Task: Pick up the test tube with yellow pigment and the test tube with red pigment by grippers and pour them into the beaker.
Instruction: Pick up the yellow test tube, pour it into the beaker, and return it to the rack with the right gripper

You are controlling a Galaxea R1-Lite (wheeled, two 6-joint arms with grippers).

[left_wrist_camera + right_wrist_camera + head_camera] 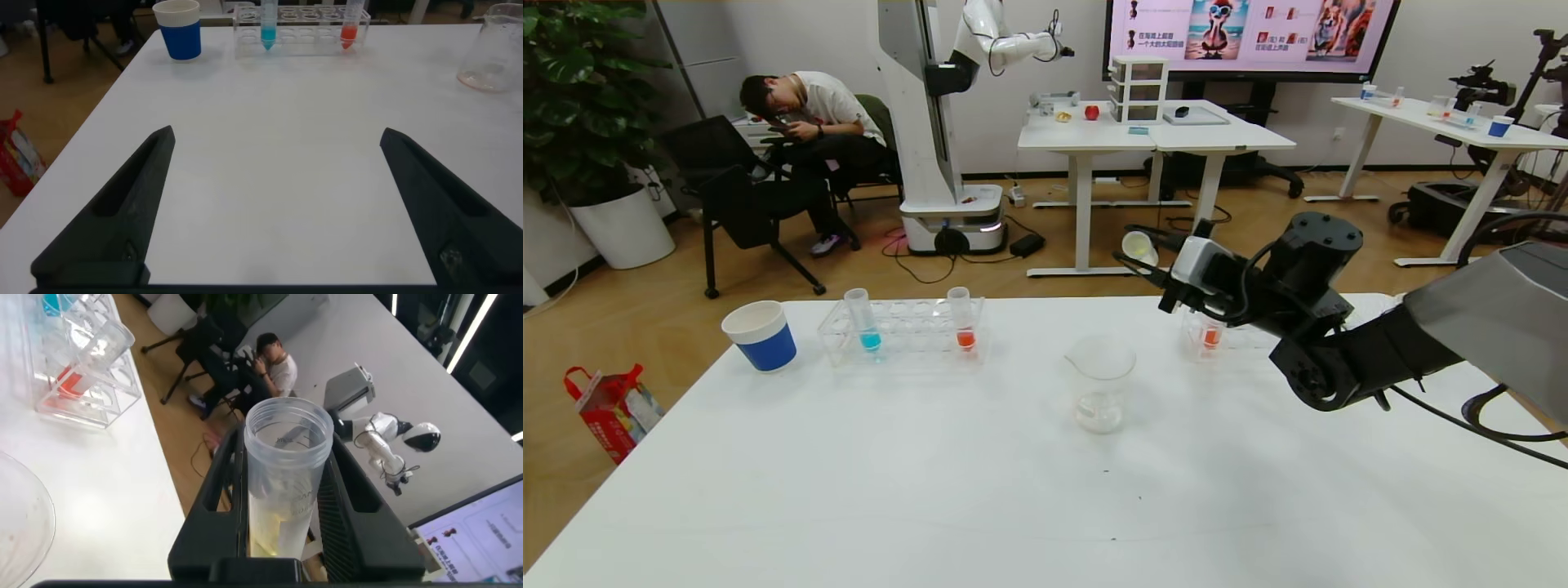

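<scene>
White table (866, 490): fills the lower part of the head view and carries all the glassware.

Right arm (1462, 335): reaches in from the right and ends above the far right part of the table.

Right gripper (282, 498): clenched on the test tube with yellow pigment (282, 478). The tube sits between the two black fingers (222, 486), one pressing each side of its wall, with its open mouth standing clear beyond the fingertips; pale yellow liquid shows low in the tube between the fingers. In the head view the tube mouth (1138, 245) is tilted, pointing left, up and to the right of the beaker.

Left gripper (274, 208): fingers spread wide and grasping nothing, hanging over bare table on the robot's left side, well short of the rack.

Beaker (1101, 384): upright near the table's middle, between the two racks and nearer the robot than either.

Left rack (903, 331): clear, at the far left of the table, holding a cyan-liquid tube (862, 321) and a test tube with red pigment (962, 320), both upright.

Blue-and-white paper cup (760, 335): just left of that rack.

Second red tube (1211, 333): upright in a clear holder under the right arm, partly hidden by it.
</scene>
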